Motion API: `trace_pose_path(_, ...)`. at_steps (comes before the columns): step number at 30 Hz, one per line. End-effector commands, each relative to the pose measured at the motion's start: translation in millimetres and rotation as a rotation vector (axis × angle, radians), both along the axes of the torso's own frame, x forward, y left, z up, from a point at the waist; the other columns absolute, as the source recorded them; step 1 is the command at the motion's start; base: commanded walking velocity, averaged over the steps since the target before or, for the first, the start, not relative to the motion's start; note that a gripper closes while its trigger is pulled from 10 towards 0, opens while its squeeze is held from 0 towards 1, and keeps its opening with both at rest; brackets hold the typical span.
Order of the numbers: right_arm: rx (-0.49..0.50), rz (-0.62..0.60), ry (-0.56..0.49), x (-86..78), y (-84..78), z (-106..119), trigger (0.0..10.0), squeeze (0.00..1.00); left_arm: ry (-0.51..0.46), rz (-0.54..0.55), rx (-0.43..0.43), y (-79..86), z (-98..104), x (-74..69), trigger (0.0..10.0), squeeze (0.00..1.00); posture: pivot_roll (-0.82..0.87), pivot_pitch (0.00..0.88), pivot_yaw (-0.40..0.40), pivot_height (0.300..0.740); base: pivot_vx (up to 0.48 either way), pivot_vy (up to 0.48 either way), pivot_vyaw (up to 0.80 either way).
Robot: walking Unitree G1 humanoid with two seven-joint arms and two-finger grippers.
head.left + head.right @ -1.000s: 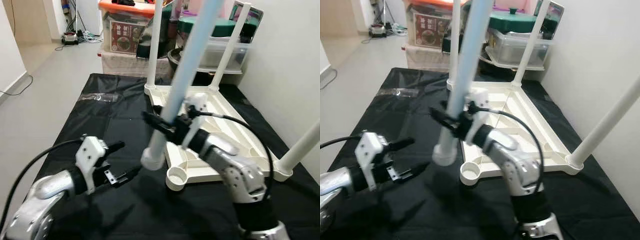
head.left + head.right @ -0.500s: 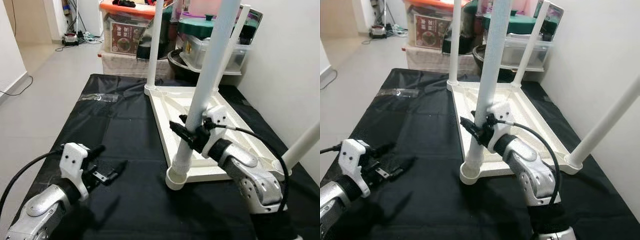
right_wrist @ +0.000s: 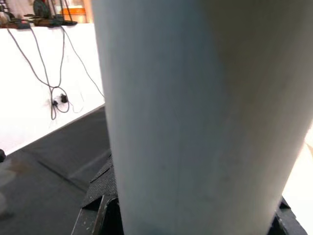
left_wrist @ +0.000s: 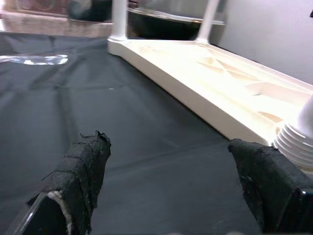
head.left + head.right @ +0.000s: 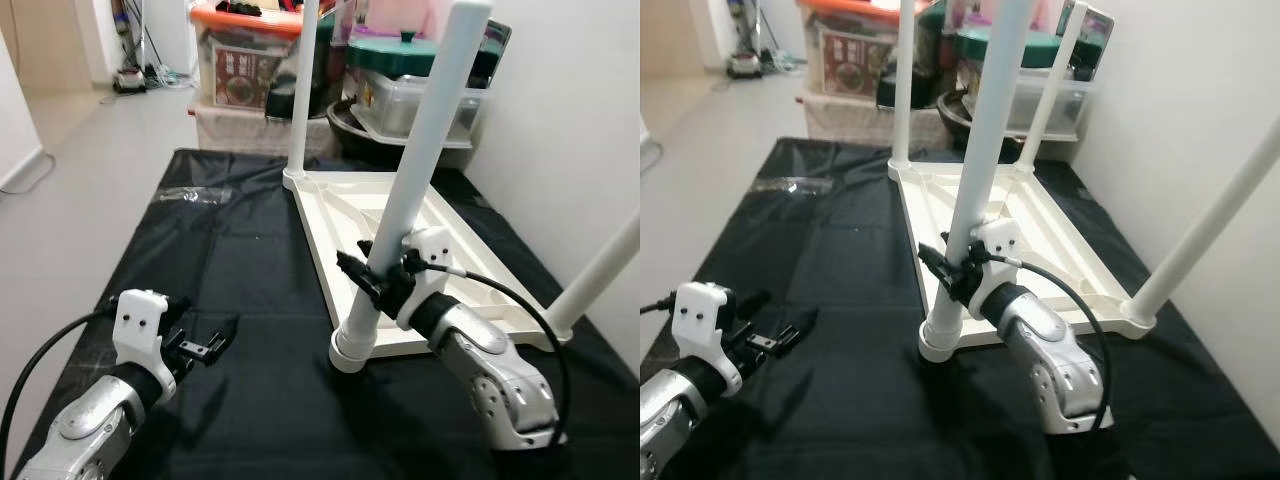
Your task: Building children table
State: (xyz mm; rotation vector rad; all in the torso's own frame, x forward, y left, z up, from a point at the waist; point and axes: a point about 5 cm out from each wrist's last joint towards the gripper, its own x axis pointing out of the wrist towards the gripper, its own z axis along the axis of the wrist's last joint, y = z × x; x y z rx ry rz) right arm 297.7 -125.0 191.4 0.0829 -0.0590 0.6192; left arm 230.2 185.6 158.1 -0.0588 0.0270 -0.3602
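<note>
From the head views, the right gripper (image 5: 372, 283) has its fingers clamped round the leg (image 5: 415, 180), just above its socket in the upturned table (image 5: 440, 225). In the left wrist view, the left gripper (image 4: 171, 176) hangs spread and empty over the black cloth (image 4: 73, 98), the table just past its fingers. The right wrist view shows the leg between the fingers (image 3: 95, 196).

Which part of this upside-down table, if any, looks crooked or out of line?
The near table leg, gripped by the right gripper, leans to the right in its corner socket, while the far-left leg stands straight up. It looks not yet seated squarely. The left gripper hovers open over the black cloth.
</note>
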Motion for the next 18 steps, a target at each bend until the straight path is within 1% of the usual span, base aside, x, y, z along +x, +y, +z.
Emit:
trace_pose_path(1, 0.001, -0.009, -0.015, 1.0, -0.3, 1, 0.0, 0.0, 0.007, 0.004, 0.003, -2.1, -1, 0.0, 10.0, 0.0, 0.09, 0.0, -0.147, 0.74, 0.0, 0.0, 0.0)
trace_pose_path(5, -0.02, -0.017, -0.034, 2.0, -0.6, 0, 0.0, 0.0, 0.012, -0.001, 0.005, -5.1, -2, 0.6, 10.0, 0.0, 0.09, 0.0, -0.147, 0.74, 0.0, 0.0, 0.0)
trace_pose_path(12, -0.057, -0.03, -0.048, 3.7, -4.1, -4, 0.0, 0.0, 0.018, -0.001, 0.01, -5.3, -3, -0.3, 10.0, 0.0, 0.1, 0.0, -0.15, 0.74, 0.0, 0.0, 0.0)
trace_pose_path(18, -0.09, -0.055, -0.061, 4.4, -16.8, -4, 0.0, 0.0, 0.032, 0.0, 0.015, -5.6, -7, -1.3, 10.0, 0.0, 0.09, 0.0, -0.144, 0.74, 0.0, 0.0, 0.0)
